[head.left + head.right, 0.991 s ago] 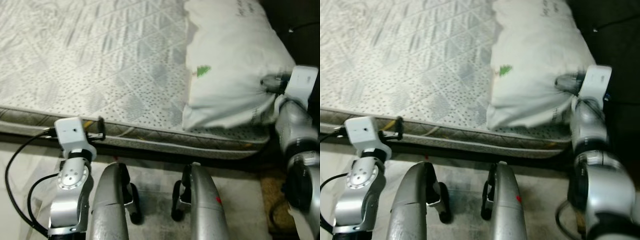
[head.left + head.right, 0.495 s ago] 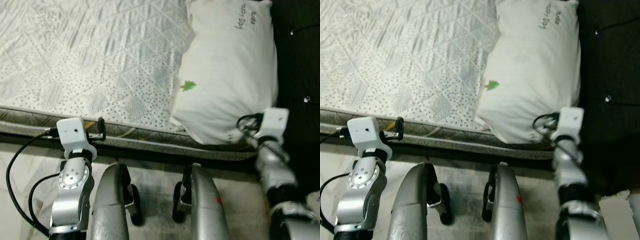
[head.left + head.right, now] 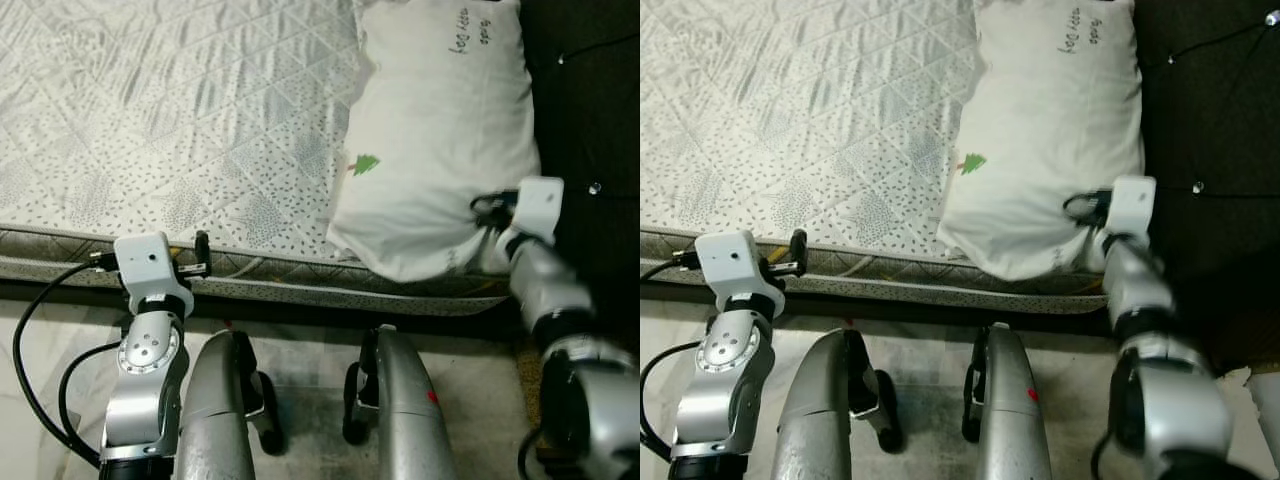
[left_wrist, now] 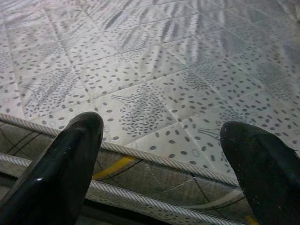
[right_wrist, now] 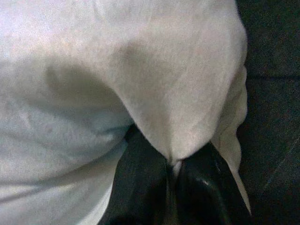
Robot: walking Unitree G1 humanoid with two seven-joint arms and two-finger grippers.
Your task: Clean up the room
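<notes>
Quilted mattress [image 3: 180, 110] — white pillow [image 3: 440, 130] lying on it.

pillow [image 3: 440, 150]: soft matt white cloth | mattress [image 3: 180, 120]: quilted printed fabric, corded edge | left gripper [image 4: 164, 154] fingers [image 4: 61, 173]: glossy black plastic | arms: brushed silver metal

I had the mattress [image 3: 180, 110] ahead at twelve o'clock, with the pillow [image 3: 440, 140] lying on it toward one o'clock. My right gripper [image 5: 171, 171] pinched its near corner; my left gripper [image 4: 159, 154] sat at the mattress's near edge, around ten o'clock.
</notes>
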